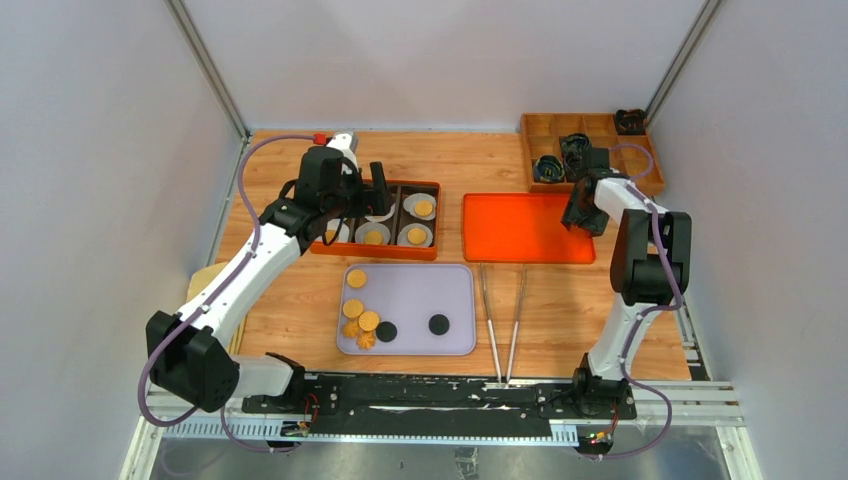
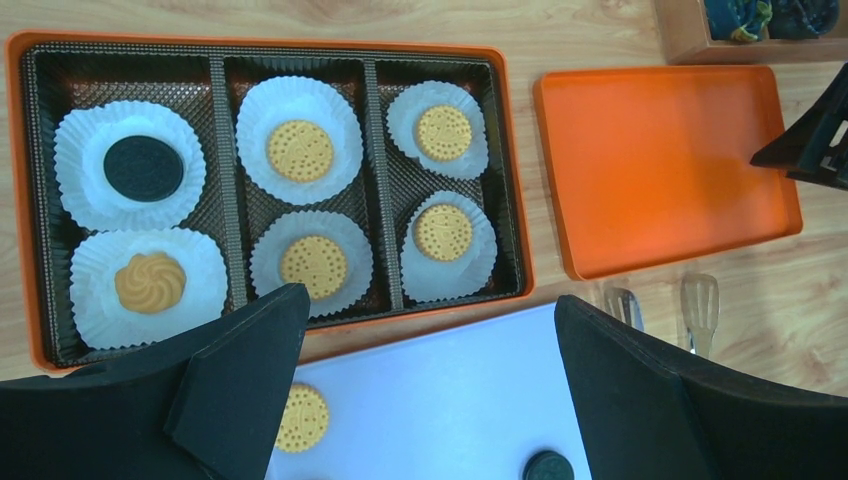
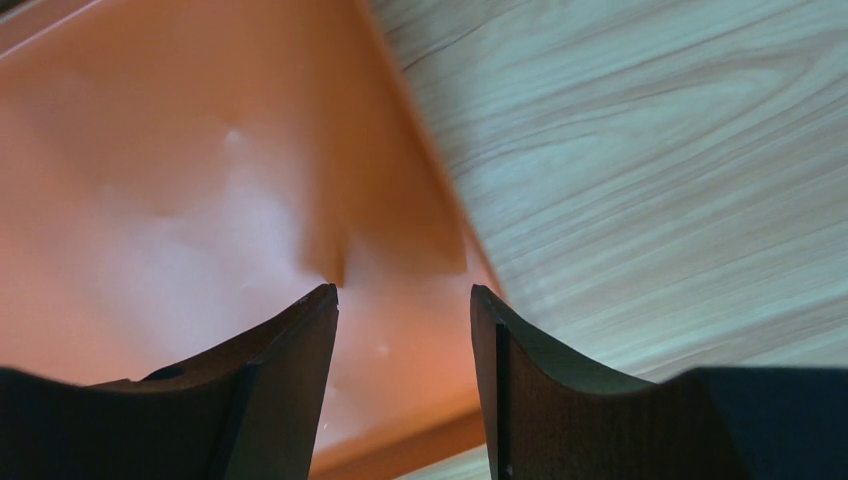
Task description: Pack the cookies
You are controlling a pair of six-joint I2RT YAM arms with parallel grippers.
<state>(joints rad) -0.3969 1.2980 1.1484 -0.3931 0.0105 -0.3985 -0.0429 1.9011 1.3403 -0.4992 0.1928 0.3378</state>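
Orange lid [image 1: 527, 228] sits right of the box [image 2: 20, 200], long axis left-right. Our right gripper [image 3: 405, 300] is nearer, hovering half-spread over its right end. Our left gripper [image 2: 430, 300] is spread wide, empty. Six cookies [image 2: 300, 150] are boxed, rest on tray [image 1: 440, 290].

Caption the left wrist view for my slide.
Open left gripper above six cookies in paper cups inside an orange box.

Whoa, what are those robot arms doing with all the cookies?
They are packing cookies. The left gripper hovers with its jaws wide open above the orange box, where all six paper cups already hold a cookie: four golden, one black, one brown swirl. Some loose cookies lie on the lavender tray nearer the arms. The right gripper is over a corner of the flat orange tray beside the box, jaws apart, holding nothing.
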